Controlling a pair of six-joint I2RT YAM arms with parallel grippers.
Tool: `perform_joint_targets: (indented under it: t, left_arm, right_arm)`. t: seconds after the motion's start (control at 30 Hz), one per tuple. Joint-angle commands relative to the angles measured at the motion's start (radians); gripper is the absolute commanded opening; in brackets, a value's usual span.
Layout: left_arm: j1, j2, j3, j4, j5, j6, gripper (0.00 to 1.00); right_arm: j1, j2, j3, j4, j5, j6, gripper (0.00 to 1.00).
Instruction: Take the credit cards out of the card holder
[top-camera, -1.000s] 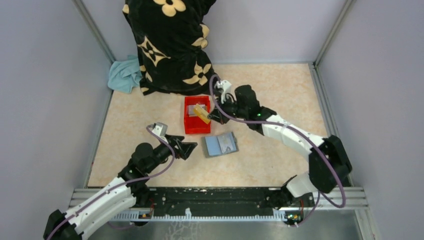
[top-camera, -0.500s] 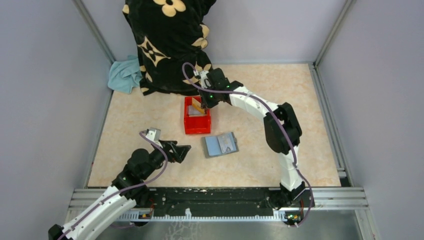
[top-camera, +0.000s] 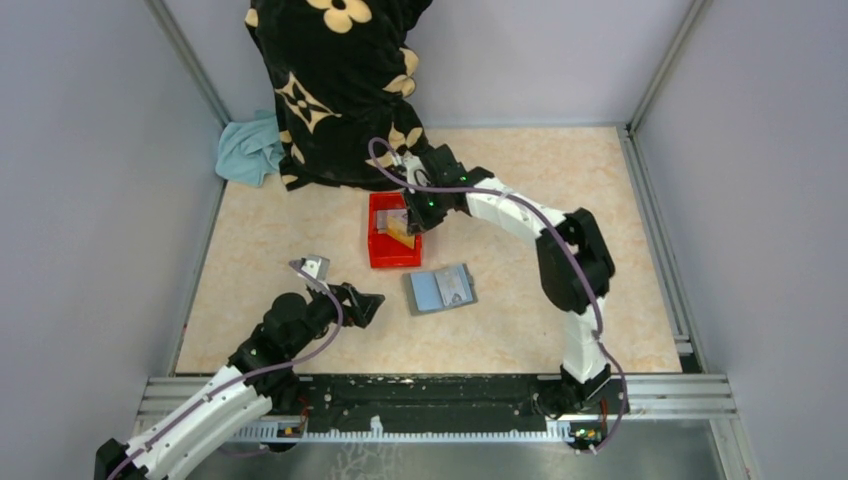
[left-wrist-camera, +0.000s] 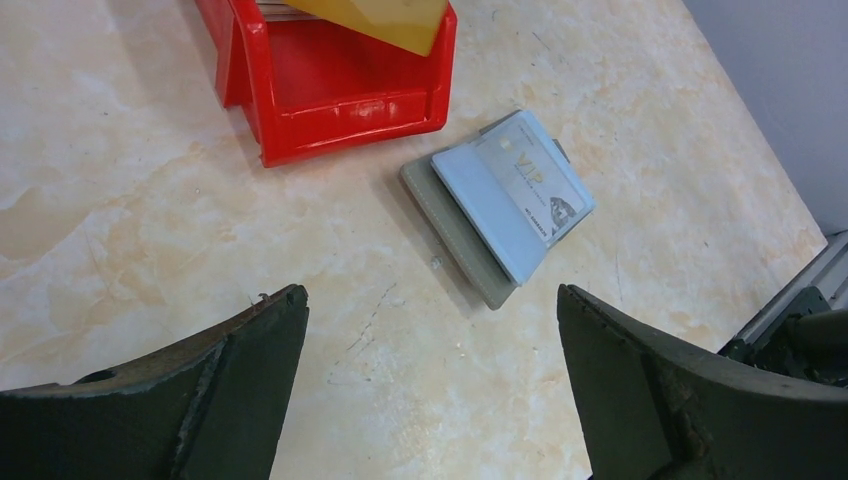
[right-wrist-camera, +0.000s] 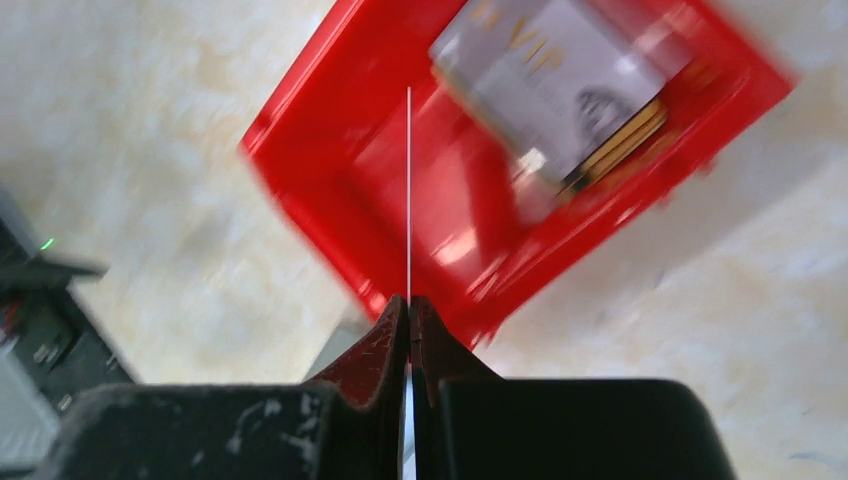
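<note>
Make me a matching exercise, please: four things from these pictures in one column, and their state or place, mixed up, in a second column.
1 right gripper
2 left gripper
3 card holder
4 cloth

A open, holding nothing
B far left corner
C shut on a card above the bin
D lying open on the near side of the bin

Pairs: 1-C, 2-A, 3-D, 4-B

Marbled table (top-camera: 600, 170); red bin (top-camera: 392, 257), card holder (top-camera: 440, 290), blue cloth (top-camera: 248, 150) on it
</note>
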Motion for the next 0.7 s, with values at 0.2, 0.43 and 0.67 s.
perform_joint_targets:
  t: [0.2,0.43,0.67]
  left_arm:
    - [-0.001,0.071,0.054,0.198,0.065,0.053,1.00]
    - [0.001,0.125,0.074,0.321,0.238,0.094,1.00]
    - [0.001,0.166,0.080,0.409,0.383,0.096,0.96]
  right_arm:
    - [-0.035,-0.543,-0.508,0.210,-0.418,0.055,0.00]
    - [-0.034,-0.705,-0.656,0.189,-0.505,0.017,0.00]
    - [-0.033,-0.758,-0.722,0.188,-0.532,-0.011,0.00]
